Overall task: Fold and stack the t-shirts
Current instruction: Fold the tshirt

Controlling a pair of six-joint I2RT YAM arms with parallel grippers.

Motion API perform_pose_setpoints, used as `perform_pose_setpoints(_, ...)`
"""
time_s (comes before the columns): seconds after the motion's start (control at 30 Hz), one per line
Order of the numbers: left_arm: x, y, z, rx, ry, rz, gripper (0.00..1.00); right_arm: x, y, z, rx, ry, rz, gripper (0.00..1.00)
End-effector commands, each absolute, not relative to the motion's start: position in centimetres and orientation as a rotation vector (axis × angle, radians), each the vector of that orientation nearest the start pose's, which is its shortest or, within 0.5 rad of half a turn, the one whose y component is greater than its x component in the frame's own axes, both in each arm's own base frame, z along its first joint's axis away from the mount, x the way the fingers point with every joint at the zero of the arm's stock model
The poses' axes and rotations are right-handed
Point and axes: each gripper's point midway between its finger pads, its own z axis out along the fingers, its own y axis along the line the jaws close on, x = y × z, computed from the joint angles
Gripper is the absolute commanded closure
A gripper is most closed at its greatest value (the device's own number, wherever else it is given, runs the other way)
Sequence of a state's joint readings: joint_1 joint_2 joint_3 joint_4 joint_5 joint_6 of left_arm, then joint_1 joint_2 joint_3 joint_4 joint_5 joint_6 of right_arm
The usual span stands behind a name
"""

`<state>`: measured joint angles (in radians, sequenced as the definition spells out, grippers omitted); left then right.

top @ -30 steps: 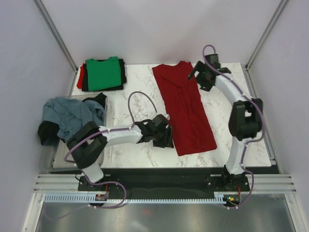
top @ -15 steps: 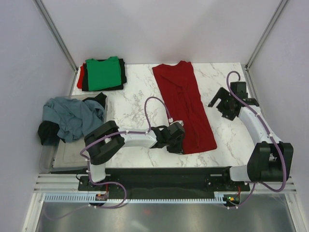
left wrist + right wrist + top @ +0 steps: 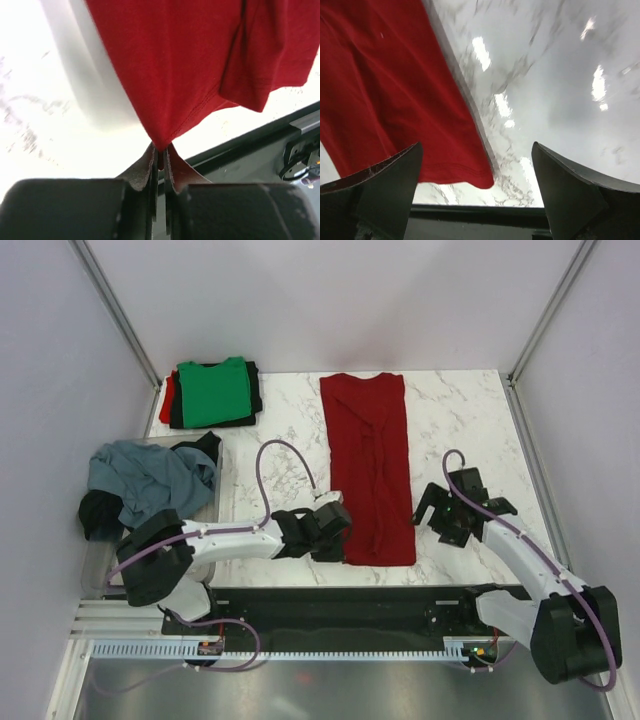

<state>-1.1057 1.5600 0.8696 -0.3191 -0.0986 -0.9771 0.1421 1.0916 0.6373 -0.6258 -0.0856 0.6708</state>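
T-shirts: green-topped stack (image 3: 213, 392) folded, far-left worktop (image 3: 285, 425) corner. Dark red t-shirt (image 3: 368, 475) laid centrally, folded lengthwise only. Left gripper (image 3: 160, 152) jaws clenched on near corner; right gripper (image 3: 440, 512) jaws released beside hem. Grey-blue t-shirt (image 3: 140, 480) crumpled in tub (image 3: 222, 502).

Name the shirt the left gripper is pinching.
The dark red shirt, spread flat, its near corner in the left gripper; the green shirt lies folded.

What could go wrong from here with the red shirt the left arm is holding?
The left gripper pinches only the tip of a near corner of the dark red t-shirt, so it may slip. The right gripper is open, holding nothing; lifting from one corner would likely skew the fold. The hem lies near the edge of the table and might drag off.
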Motion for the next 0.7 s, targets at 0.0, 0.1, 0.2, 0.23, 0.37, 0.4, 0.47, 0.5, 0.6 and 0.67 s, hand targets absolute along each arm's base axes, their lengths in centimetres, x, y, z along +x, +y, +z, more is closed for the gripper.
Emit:
perform_pose_setpoints(0.0,13.9,-30.2,4.1,0.034,2.714,-0.550,0.88,19.6,10.5,5.2,0.665,2.654,0.462,0.02)
perform_pose_setpoints(0.1,12.9,-29.6,4.0,0.027,2.737,-0.572,0.54,17.8,12.2,4.6,0.647,2.675,0.513,0.03)
perform_pose_setpoints(0.2,12.6,-29.0,4.5,0.011,2.723,-0.585,0.32,16.6,12.5,4.2,0.641,2.681,0.501,0.05)
perform_pose_setpoints(0.23,12.7,-29.0,5.2,0.008,2.701,-0.607,0.26,16.1,12.4,3.6,0.642,2.691,0.494,0.05)
perform_pose_setpoints(0.37,13.5,-28.5,6.0,-0.011,2.651,-0.589,0.23,15.3,12.4,2.3,0.642,2.708,0.500,0.12)
perform_pose_setpoints(0.4,13.6,-28.5,6.1,-0.007,2.645,-0.585,0.22,15.1,12.4,2.0,0.643,2.714,0.497,0.14)
perform_pose_setpoints(0.47,13.9,-28.5,5.7,-0.004,2.645,-0.558,0.22,14.9,12.3,1.4,0.641,2.721,0.493,0.16)
perform_pose_setpoints(0.5,14.1,-28.7,5.9,-0.005,2.637,-0.558,0.22,14.9,12.2,1.3,0.638,2.719,0.487,0.19)
perform_pose_setpoints(0.6,14.9,-29.0,6.0,-0.008,2.608,-0.542,0.22,15.0,11.9,1.1,0.630,2.715,0.462,0.23)
perform_pose_setpoints(0.67,15.3,-29.2,5.8,-0.005,2.591,-0.530,0.22,15.1,11.9,1.0,0.625,2.719,0.455,0.26)
